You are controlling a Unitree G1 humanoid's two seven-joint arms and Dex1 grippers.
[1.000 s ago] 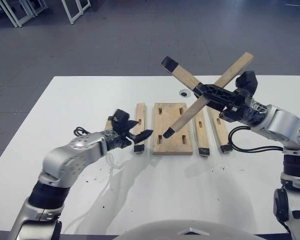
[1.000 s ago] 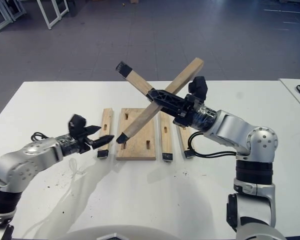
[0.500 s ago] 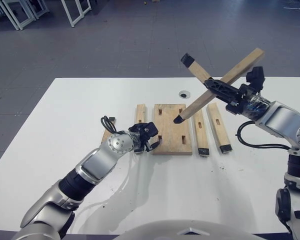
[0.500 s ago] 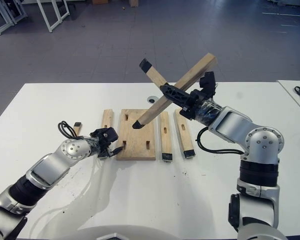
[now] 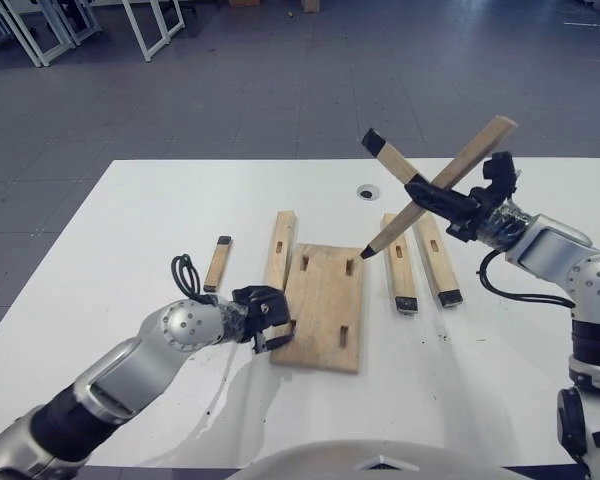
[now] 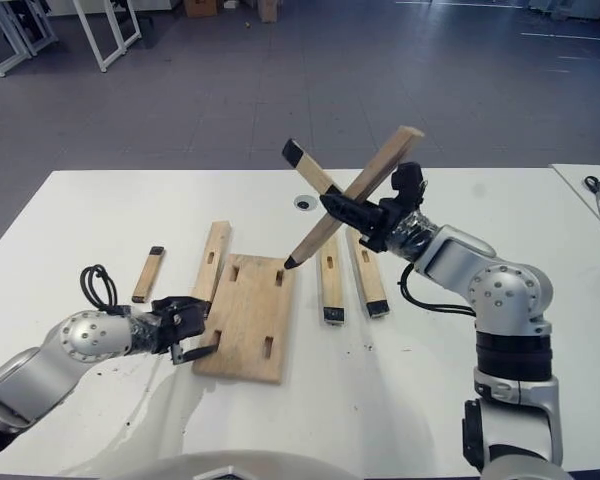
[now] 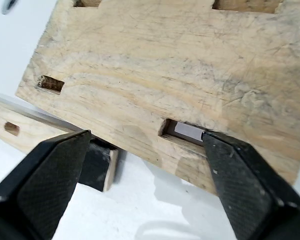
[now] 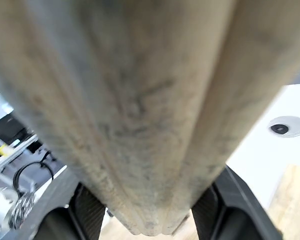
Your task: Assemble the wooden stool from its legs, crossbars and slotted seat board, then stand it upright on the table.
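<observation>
The slotted seat board (image 5: 320,320) lies flat and skewed on the white table (image 5: 140,220). My left gripper (image 5: 270,328) is at the board's near left corner, open, with one fingertip (image 7: 215,150) over the board beside a slot and the other over a leg's black end (image 7: 101,167). My right gripper (image 5: 458,205) is raised at the right, shut on a long wooden leg with a short crossbar joined to it. The long leg's dark tip (image 5: 366,253) hangs just past the board's far right corner. One slotted leg (image 5: 279,250) lies left of the board.
Two more slotted legs (image 5: 400,262) (image 5: 435,258) lie side by side right of the board. A short crossbar (image 5: 217,263) lies at the left. A round cable hole (image 5: 366,190) is at the back of the table. Bare tabletop spreads to the front right.
The seat board has slid toward the near edge and turned askew along with my left gripper. The leg and crossbar in my right gripper have tipped slightly; their lower tip is now off the board's middle.
</observation>
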